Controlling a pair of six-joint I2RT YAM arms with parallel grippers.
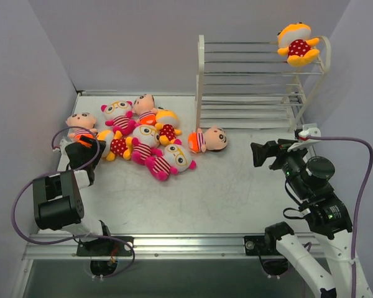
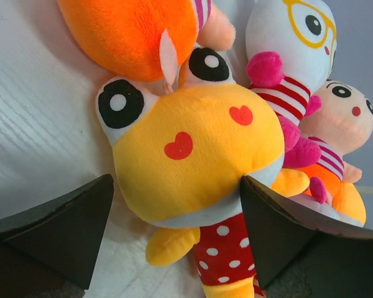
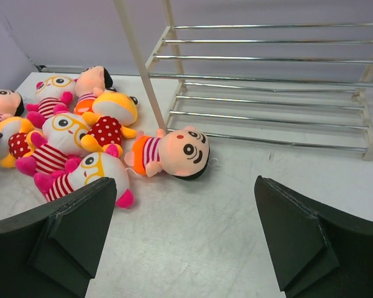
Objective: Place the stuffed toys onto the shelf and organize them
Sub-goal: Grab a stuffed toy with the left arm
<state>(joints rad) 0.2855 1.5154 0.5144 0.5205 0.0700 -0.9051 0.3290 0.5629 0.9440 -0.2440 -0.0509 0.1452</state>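
Stuffed toys [image 1: 143, 139] lie heaped at centre left of the overhead view. Only that view shows the red-dotted doll [image 1: 297, 45] sitting on the top tier of the white wire shelf [image 1: 261, 81], upper right. My left gripper [image 2: 177, 180] stands spread either side of a yellow-faced doll [image 2: 193, 155]; I cannot tell whether the fingers touch it. My right gripper [image 3: 185, 181] is spread wide, holding nothing, with a peach-faced doll [image 3: 174, 152] lying beyond it against the shelf leg [image 3: 140, 68]. An orange plush [image 2: 130, 31] is cut off at the top edge of the left wrist view.
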